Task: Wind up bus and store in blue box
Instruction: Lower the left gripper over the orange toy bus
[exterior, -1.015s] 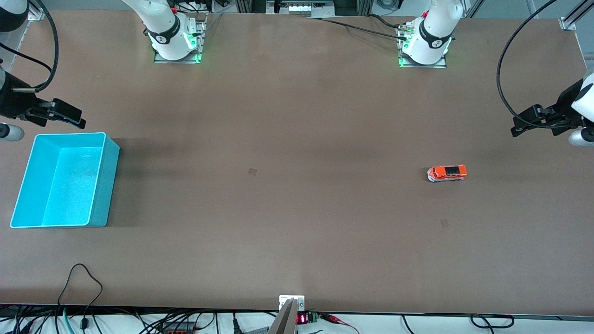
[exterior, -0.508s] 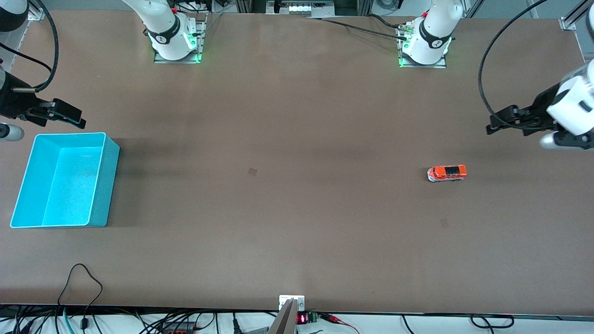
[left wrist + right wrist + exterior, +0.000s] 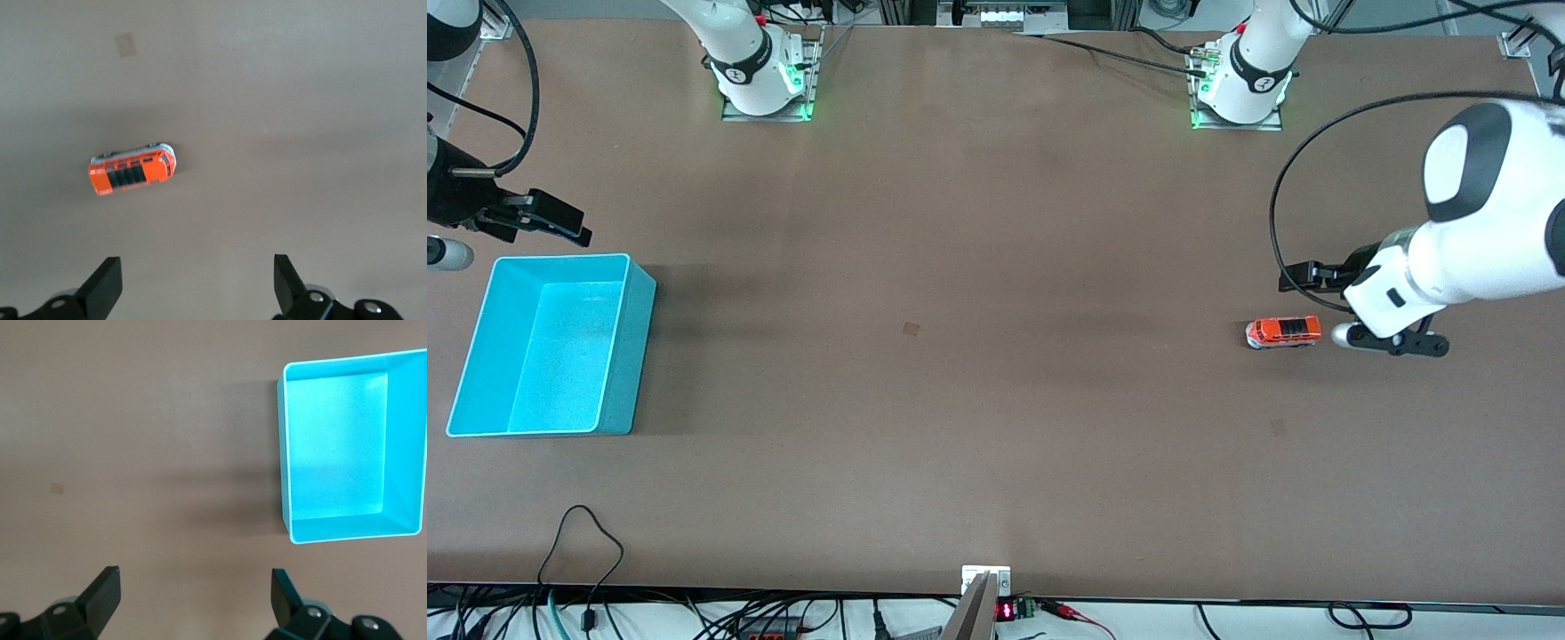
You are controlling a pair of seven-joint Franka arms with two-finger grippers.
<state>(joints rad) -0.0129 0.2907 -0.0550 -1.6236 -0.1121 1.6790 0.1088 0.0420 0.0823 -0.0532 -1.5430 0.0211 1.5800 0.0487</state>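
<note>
Resting on its wheels on the bare table, toward the left arm's end, the bus has not shifted over the last second; it sits exactly where it did in both earlier front pictures. What has changed is the left arm. A second ago its gripper hung at the very edge of the table's end, well apart from the toy, and it has since swung in, so that the left gripper now hangs over the table just beside the bus, on the side toward the arms' bases. In the left wrist view the bus lies ahead of the two dark fingertips, not yet between them and set off toward one of them, with clear table showing all round it. The fingers are spread wide and hold nothing.

That reads as the approach for the first grasp: the toy is untouched, so neither the winding nor the storing has begun. The gripper probably needs to centre over the bus and come down before it can close across the narrow body.

The blue box stands empty at the right arm's end of the table, well apart from the bus. The right gripper waits over the table just beside the box's rim on the side toward the bases, unmoved across the three front pictures; its wrist view shows its fingers spread too, with the box ahead of them.
</note>
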